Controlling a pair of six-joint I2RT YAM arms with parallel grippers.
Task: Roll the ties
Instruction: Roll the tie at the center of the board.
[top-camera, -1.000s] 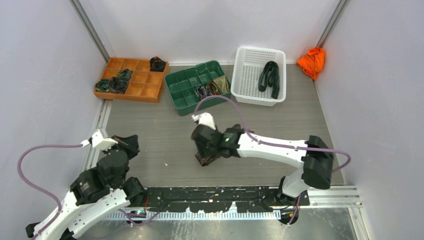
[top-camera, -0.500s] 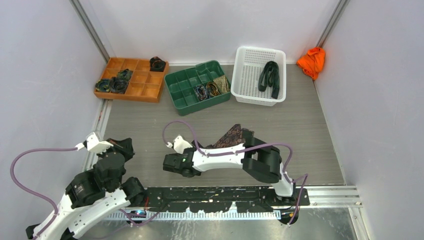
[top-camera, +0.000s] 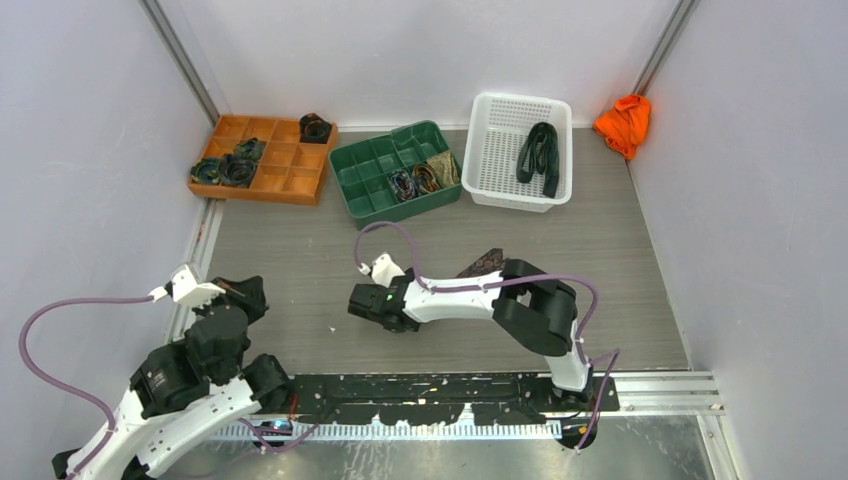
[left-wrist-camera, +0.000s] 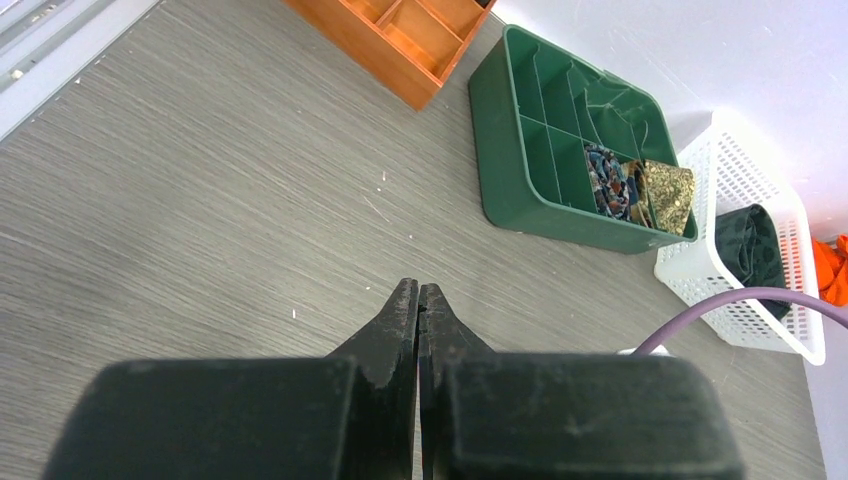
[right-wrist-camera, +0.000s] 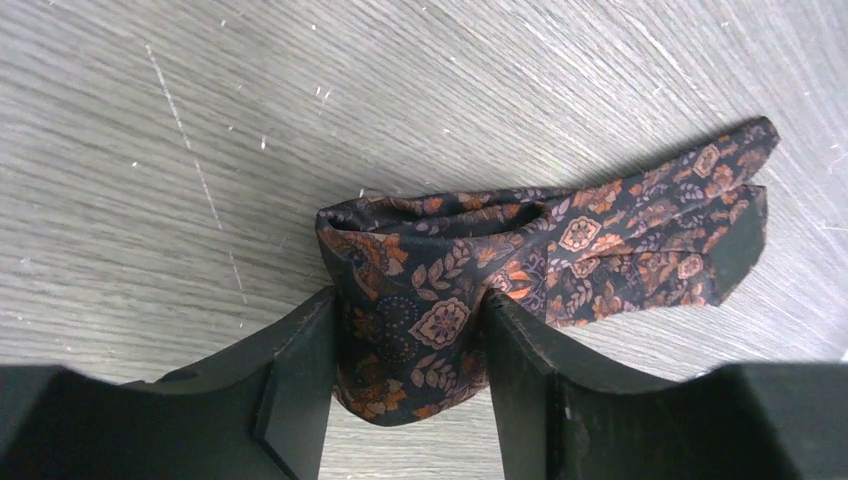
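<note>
The right gripper is closing on the folded end of the patterned tie, which lies on the table. The fabric looks light, limp and slick (likely to unroll itself), so gripping across the fold suits it. The left gripper is closed and empty.

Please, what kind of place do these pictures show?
Probably a robot test cell: bare white walls enclose a grey table, two arms stand at its near edge, and divided trays hold rolled ties.

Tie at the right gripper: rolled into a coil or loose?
Loose, not coiled: the tie sits bunched at the right gripper, tail lying flat.
</note>
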